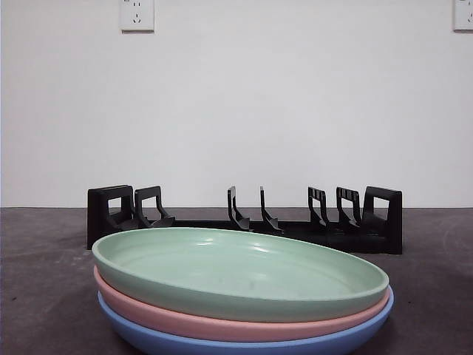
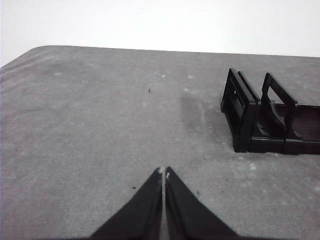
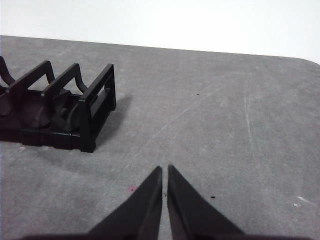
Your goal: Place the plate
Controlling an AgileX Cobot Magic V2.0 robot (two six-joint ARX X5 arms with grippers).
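Observation:
A stack of three plates stands near the front of the table: a green plate [image 1: 236, 270] on top, a pink plate [image 1: 185, 316] under it, a blue plate [image 1: 222, 344] at the bottom. Behind them stands an empty black plate rack [image 1: 244, 218] with upright dividers. One end of the rack shows in the left wrist view [image 2: 265, 117] and the other end in the right wrist view [image 3: 60, 107]. My left gripper [image 2: 163, 172] is shut and empty above bare table. My right gripper [image 3: 164, 170] is shut and empty above bare table. Neither arm shows in the front view.
The grey table [image 1: 44, 296] runs back to a white wall with power sockets [image 1: 137, 15]. The table's rounded far corners show in both wrist views.

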